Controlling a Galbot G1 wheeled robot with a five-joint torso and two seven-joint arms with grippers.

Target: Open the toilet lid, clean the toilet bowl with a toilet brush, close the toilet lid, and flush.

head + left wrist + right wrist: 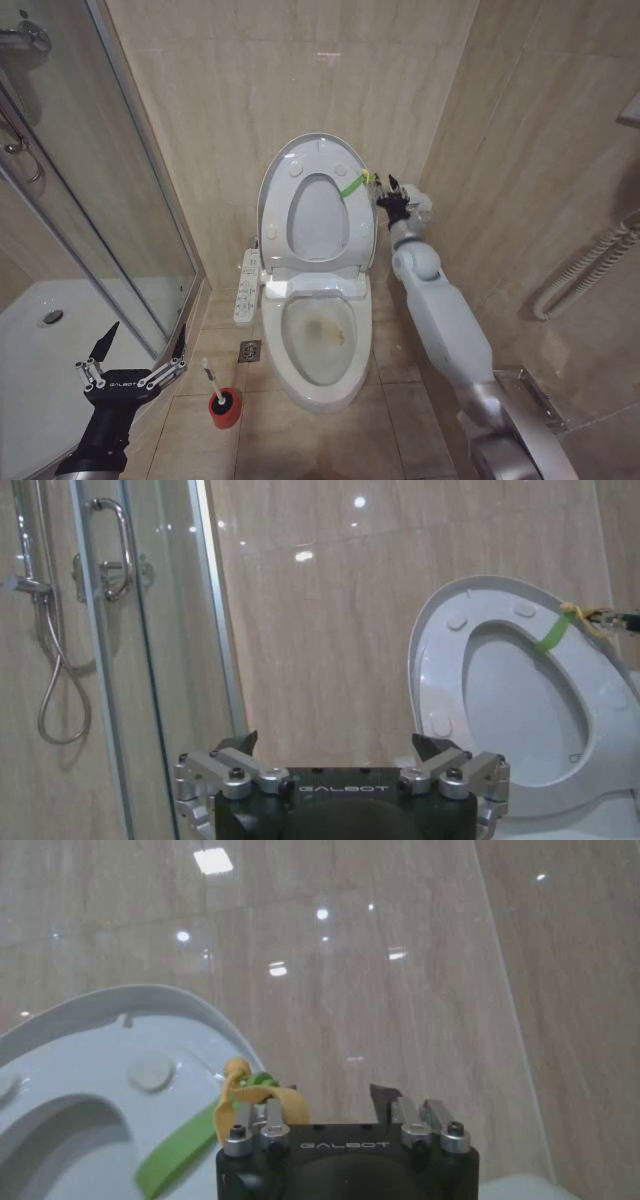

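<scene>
A small bathroom with beige tiled walls and a beige tile floor [330, 440]. A glass shower stall [90, 230] fills the room's left side, with a hose and handle behind its door. A white toilet stands against the back wall, near the right corner.

The lid [283, 175] stands upright against the back wall, its underside facing out, with the ring seat raised against it. A green strap [350, 186] and a yellow band sit at the lid's upper right edge. The bowl [318, 345] is open below, with brownish stains inside. A control panel [247, 286] juts from the toilet's left side.

On the floor, left of the bowl's front, a red holder [225, 408] stands with the brush [212, 381] upright in it. A floor drain [249, 350] lies just behind it.

The right gripper [385, 197] is at the lid's upper right edge beside the straps, fingers slightly apart, clamped on nothing. The left gripper [140, 348] hangs low near the shower door, fingers spread wide and empty.
</scene>
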